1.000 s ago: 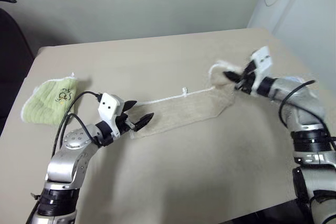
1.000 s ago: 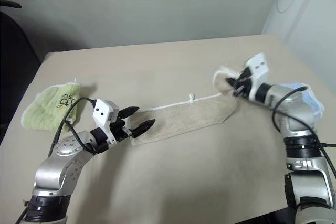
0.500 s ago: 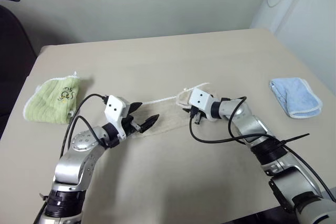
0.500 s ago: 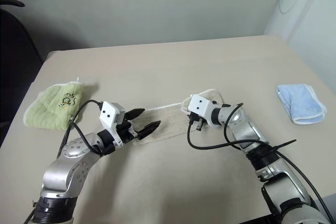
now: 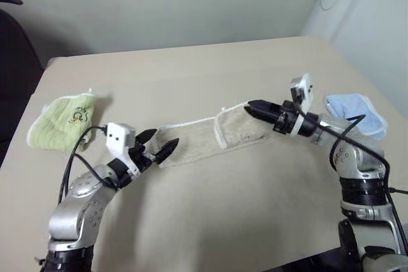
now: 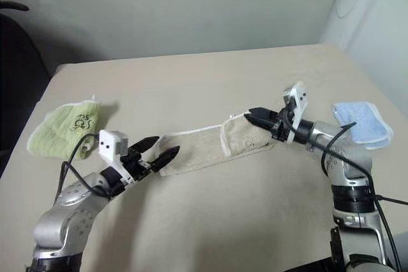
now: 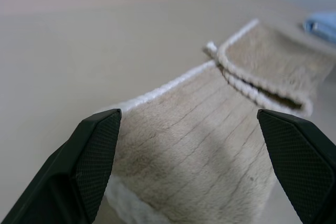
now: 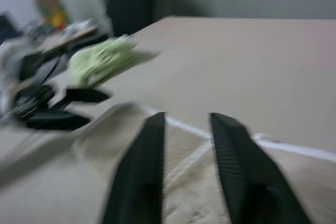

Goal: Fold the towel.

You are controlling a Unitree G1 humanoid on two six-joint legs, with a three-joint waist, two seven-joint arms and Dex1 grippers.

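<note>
On table [image 5: 210, 221], towel [image 5: 210, 137] apparently part-folded, both hands empty

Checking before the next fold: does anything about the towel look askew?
Yes. The towel lies as a long slanted strip, and only its end by the right gripper is folded over, a short flap with its corded edge crossing the strip at an angle.

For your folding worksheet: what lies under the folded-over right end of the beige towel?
Under the folded flap lies the towel's own lower layer, resting on the table. The white corded edge marks where the flap ends. What the lower layer looks like beneath the flap is covered.
</note>
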